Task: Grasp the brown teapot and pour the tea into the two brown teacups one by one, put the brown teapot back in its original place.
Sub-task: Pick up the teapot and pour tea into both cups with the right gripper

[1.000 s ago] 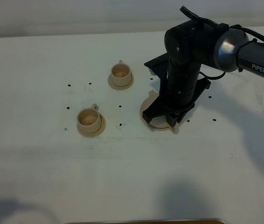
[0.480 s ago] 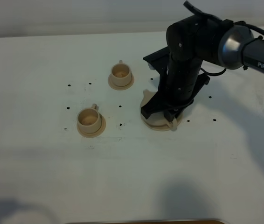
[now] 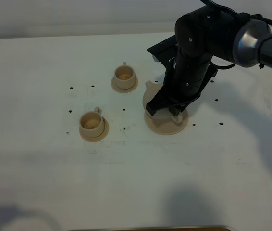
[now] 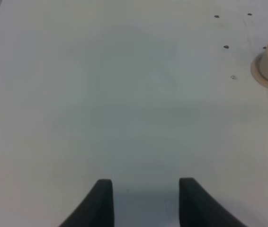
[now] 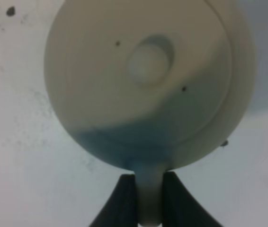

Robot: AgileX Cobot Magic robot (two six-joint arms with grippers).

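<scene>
Near edge of the table [image 3: 126,192]: a wide bare stretch. The left gripper [image 4: 146,189] hangs over bare surface, fingers standing apart with nothing between them. One cup shows at the margin of its wrist view.

The near teacup [image 3: 92,123] sits on its small saucer, left of the middle. Level with it, right of the middle, is the wide saucer [image 3: 167,126], its face partly hidden.

The brown teapot [image 5: 124,75] hangs over that saucer's far-left rim, seemingly clear of it. The right gripper [image 5: 149,183] is pinched on the loop handle [image 5: 148,203]. The spout [image 3: 149,86] points left.

The far teacup [image 3: 125,73] sits toward the far edge, near the spout.

Risks:
- With so narrow a pinch, the pot may swivel in the jaws when tipped, and the stream would miss a small cup.
- The lid, under its knob [image 5: 149,60], looks merely seated, so a steep tilt could shed it.
- The arm hides most of the pot from above.

Room:
- The cups stand well apart.
- There is ample bare surface near and left.
- It is tight between the spout and the far teacup.
</scene>
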